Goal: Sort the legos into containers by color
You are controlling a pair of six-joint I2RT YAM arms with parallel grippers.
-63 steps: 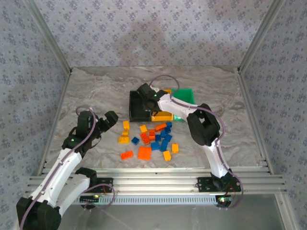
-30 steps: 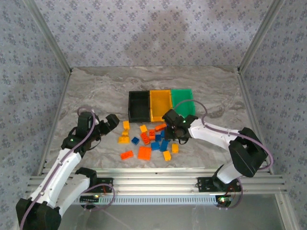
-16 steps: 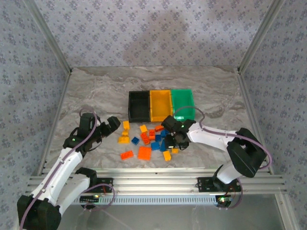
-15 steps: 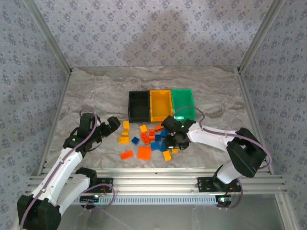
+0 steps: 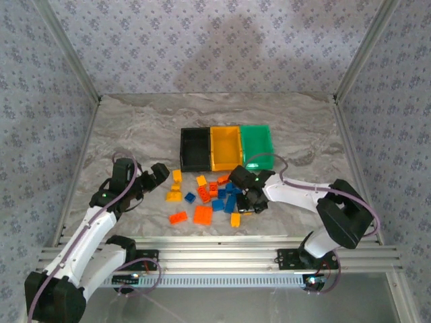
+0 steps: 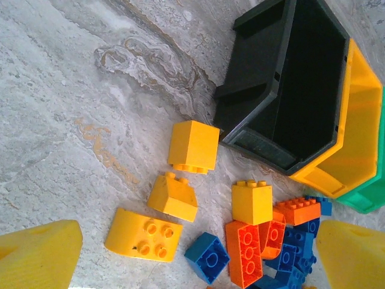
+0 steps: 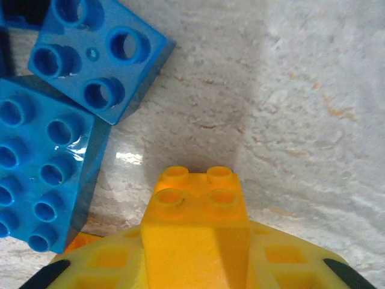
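The legos lie in a loose pile [image 5: 212,195] of orange-red, blue and yellow bricks in front of the containers, a joined row of black [image 5: 195,149], yellow-orange [image 5: 225,148] and green [image 5: 258,142] bins. My right gripper [image 5: 250,199] is down at the pile's right edge, shut on a small yellow brick [image 7: 198,205] whose studs face up; two blue bricks [image 7: 99,54] lie just beyond it. At the pile's left side my left gripper [image 5: 156,175] hangs open, its fingers [image 6: 36,259] wide apart above yellow bricks [image 6: 194,146] and a blue one [image 6: 207,257].
The black bin [image 6: 301,78] stands close beyond the yellow bricks in the left wrist view, with the yellow-orange bin [image 6: 355,120] beside it. Aluminium rails border the marble table [image 5: 135,128] on both sides and at the near edge. Bare marble lies left and right of the pile.
My right arm came from the bins down to the pile's right edge, and its jaws closed on the yellow brick. The left gripper stayed open and barely shifted.
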